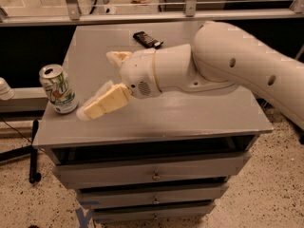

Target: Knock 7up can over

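The 7up can (58, 89) stands upright at the front left corner of the grey table top (190, 118). It is silver-white with green lettering and a small red-orange mark. My gripper (97, 84) hangs low over the table just right of the can, at the end of the large white arm (223, 63). Its cream fingers are spread wide and hold nothing. The near fingertip (85, 113) lies a short way from the can's base and is not touching it. The far finger (117, 57) points toward the back of the table.
A dark wrapped bar (147, 39) lies near the back of the table. The table is a grey cabinet with drawers (152, 172) below. The can is close to the left edge. A white object (4, 89) sits off the table at the left.
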### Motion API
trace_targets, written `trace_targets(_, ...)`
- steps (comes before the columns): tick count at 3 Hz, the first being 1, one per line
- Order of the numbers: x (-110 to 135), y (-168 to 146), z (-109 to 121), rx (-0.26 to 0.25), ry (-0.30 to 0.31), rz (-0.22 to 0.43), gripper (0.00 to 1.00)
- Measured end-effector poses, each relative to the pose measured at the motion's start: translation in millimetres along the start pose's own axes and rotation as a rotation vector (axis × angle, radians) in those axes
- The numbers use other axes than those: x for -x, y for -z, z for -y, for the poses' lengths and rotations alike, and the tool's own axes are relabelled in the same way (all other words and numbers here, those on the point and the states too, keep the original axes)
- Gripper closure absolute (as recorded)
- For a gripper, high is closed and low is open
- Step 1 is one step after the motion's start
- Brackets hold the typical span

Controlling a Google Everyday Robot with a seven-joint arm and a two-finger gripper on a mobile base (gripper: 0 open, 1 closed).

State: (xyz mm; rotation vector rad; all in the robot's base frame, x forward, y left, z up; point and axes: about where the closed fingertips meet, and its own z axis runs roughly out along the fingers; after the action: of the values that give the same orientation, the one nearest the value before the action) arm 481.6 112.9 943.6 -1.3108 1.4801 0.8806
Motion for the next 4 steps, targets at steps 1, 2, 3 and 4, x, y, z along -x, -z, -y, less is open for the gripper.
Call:
trace_targets(1, -10, -33, 15, -0.022, 0.015, 0.06, 0.0)
trace_targets(2, -21, -65, 28, -0.034, 0.012, 0.118, 0.0)
trace_targets(3, -28, -94, 36, -0.036, 0.002, 0.171, 0.0)
trace_targets(4, -30, -122, 39, -0.032, -0.01, 0.226, 0.0)
